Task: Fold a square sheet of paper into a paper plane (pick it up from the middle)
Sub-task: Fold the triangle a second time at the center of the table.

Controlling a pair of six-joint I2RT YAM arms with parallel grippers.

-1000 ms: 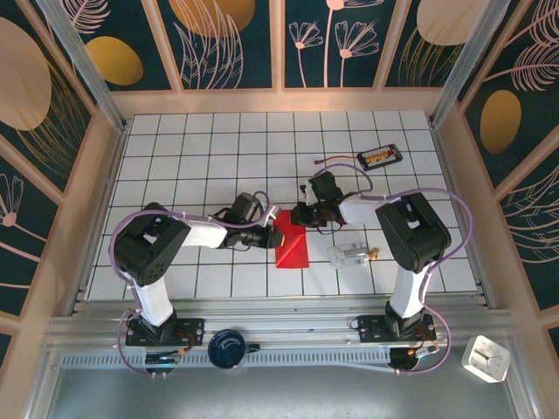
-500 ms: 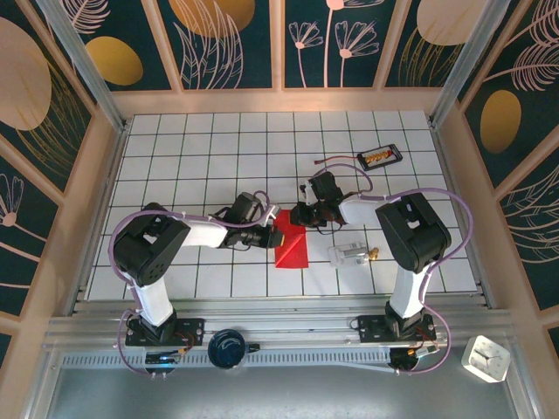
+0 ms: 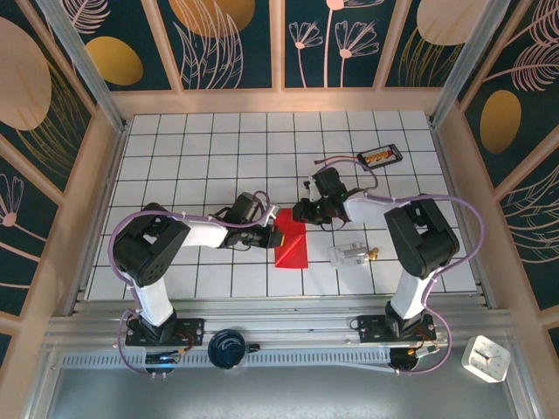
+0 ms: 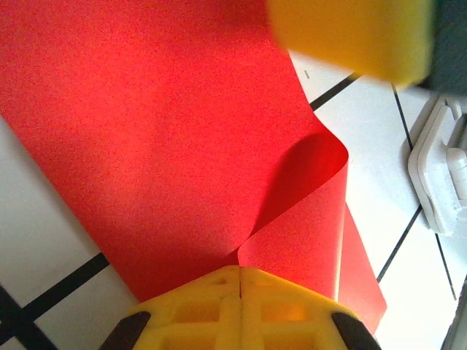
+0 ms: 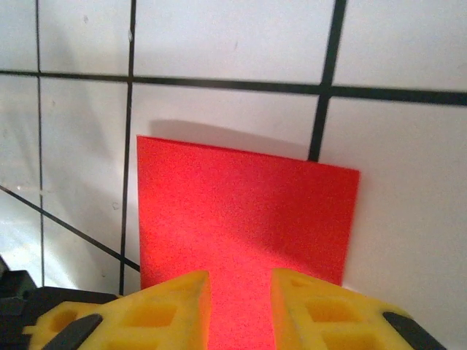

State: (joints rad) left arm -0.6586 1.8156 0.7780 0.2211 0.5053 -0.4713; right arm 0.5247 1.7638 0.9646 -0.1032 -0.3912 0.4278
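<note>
I see the left jaws clamped on the paper point(image 4: 146, 131), which curls up just ahead of them; the right jaws stand apart, paper showing between them.

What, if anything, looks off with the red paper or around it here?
The red paper is not lying flat: next to the shut left gripper pinching its edge, one part bulges up in a loose, uncreased curl. Nothing looks torn or spilled.

On the table point(image 3: 175, 175), the square sheet of paper point(image 3: 291, 249) is lying centrally, a clear plastic piece point(image 3: 351, 254) right of it, a tray point(image 3: 380, 156) by the far right corner.
</note>
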